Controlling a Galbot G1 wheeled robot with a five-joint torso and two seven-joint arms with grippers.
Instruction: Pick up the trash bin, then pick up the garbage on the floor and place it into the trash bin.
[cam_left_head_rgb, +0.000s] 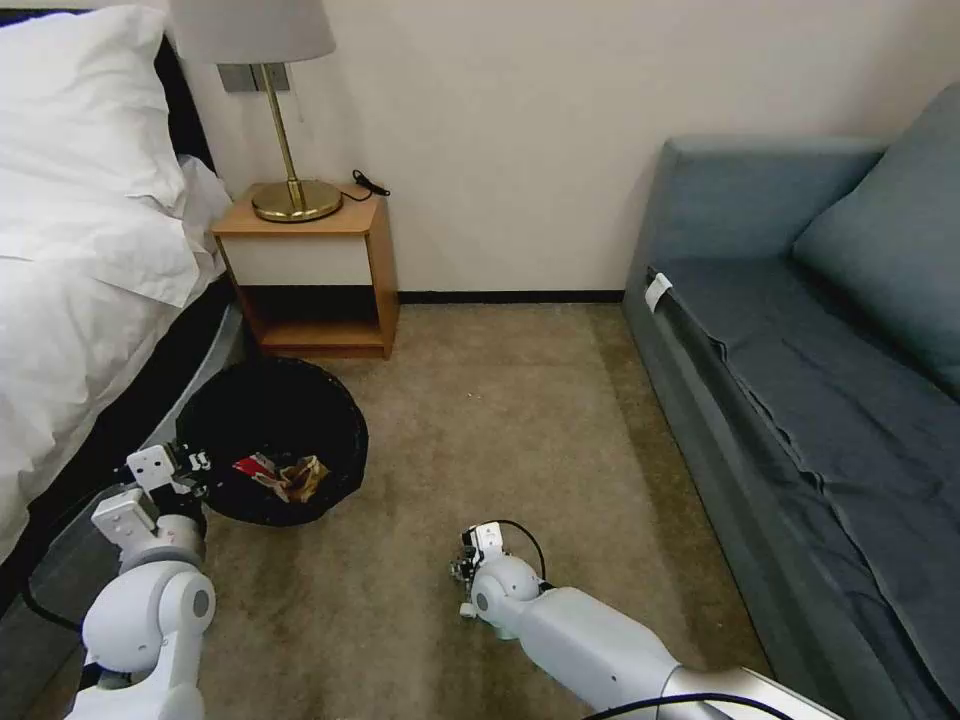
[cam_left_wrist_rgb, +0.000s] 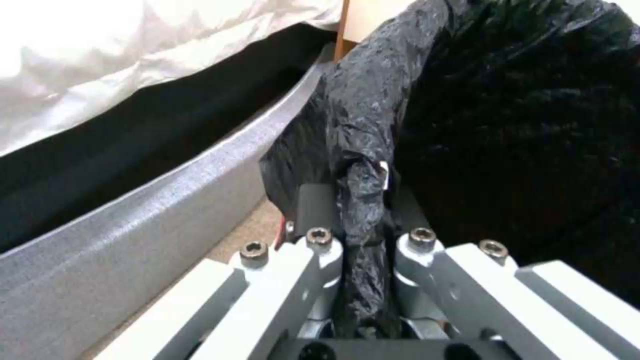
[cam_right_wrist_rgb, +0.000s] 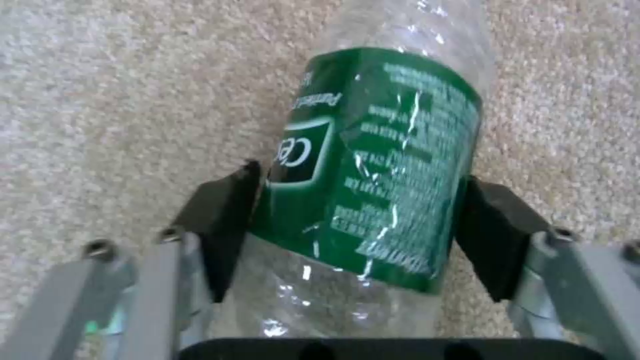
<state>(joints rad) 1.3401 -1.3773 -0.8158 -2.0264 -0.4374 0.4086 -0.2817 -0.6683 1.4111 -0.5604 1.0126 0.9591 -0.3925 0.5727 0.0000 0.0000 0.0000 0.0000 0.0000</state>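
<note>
The left hand (cam_left_wrist_rgb: 357, 235) is clamped on the bag-lined rim of the trash bin (cam_left_head_rgb: 270, 440), beside the bed (cam_left_head_rgb: 70, 300). Right of the bin, the right hand (cam_right_wrist_rgb: 353, 220) is closing on the bottle (cam_right_wrist_rgb: 373, 165) across its label, on the carpet (cam_left_head_rgb: 500, 420); it looks light, thin-walled and crushable.

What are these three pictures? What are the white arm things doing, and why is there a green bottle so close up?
This is a robot with two arms in a bedroom. The wide picture comes from a camera on its head. The other two come from cameras on its wrists, so everything looks huge. The left hand pinches the black bag on the rim of the trash bin, which sits by the bed; wrappers lie inside it. The right hand is low over the carpet, its two black fingers on either side of the clear bottle with the green label.
</note>
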